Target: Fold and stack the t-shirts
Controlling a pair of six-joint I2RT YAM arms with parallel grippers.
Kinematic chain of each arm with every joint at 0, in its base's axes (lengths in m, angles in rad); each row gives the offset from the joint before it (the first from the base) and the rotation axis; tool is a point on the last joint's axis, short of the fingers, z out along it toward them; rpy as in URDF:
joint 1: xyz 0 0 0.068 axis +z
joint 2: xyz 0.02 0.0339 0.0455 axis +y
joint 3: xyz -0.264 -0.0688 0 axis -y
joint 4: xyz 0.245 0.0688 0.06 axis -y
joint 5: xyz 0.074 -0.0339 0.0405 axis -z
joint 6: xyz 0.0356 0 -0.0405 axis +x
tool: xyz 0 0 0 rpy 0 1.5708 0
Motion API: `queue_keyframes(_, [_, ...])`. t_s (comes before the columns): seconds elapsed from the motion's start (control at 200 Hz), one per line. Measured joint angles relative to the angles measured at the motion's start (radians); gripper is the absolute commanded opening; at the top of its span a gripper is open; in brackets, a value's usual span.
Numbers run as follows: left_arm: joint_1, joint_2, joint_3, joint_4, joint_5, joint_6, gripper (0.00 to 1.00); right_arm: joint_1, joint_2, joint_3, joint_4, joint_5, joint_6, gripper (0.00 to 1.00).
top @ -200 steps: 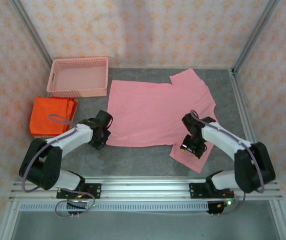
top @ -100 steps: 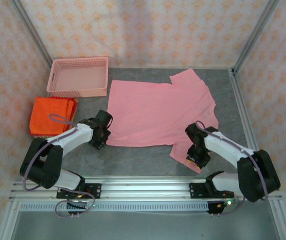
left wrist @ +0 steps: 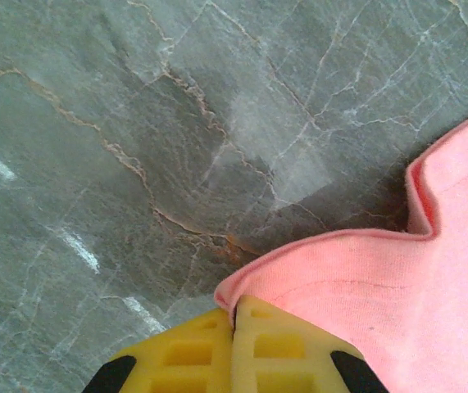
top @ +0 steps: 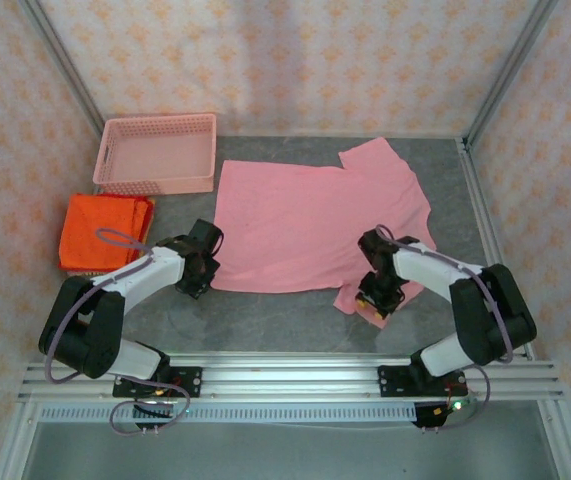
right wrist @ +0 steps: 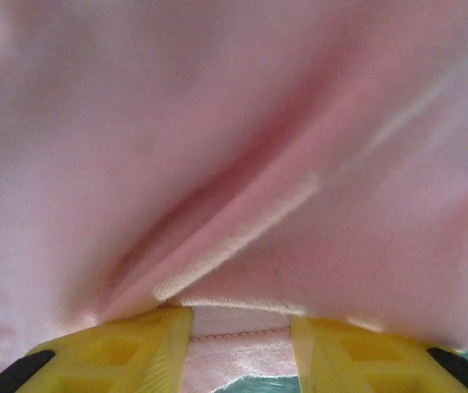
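Pink t-shirt (top: pixel 305 225) lies spread flat just right of the basket (top: pixel 155 186), its long axis running sideways away from the basket, with the hem on the basket side and the sleeves at the far end. On the hem corner nearest the arms, below and right of the basket, the left gripper (left wrist: pixel 234 327) has its fingers pressed together on the cloth edge. Well right of the basket, the right gripper (right wrist: pixel 240 344) sits at the near sleeve, fingers apart, the sleeve hem lying across the gap.
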Motion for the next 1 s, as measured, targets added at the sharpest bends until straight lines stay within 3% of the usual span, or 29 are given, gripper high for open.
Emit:
queue_keyframes(0.235, [0.0, -0.016, 0.0, 0.0, 0.0, 0.0, 0.0, 0.002, -0.076, -0.021, 0.077, 0.026, -0.004, 0.53])
queue_keyframes(0.52, [0.0, -0.026, 0.0, 0.0, 0.0, 0.0, 0.0, 0.002, -0.387, -0.16, -0.036, 0.06, 0.071, 0.5])
queue_keyframes(0.811, [0.0, -0.026, 0.0, 0.0, 0.0, 0.015, 0.0, 0.029, -0.394, -0.186, -0.15, 0.058, 0.09, 0.5])
queue_keyframes(1.001, [0.0, -0.026, 0.0, 0.0, 0.0, 0.015, 0.0, 0.047, -0.347, -0.218, -0.133, 0.04, 0.103, 0.5])
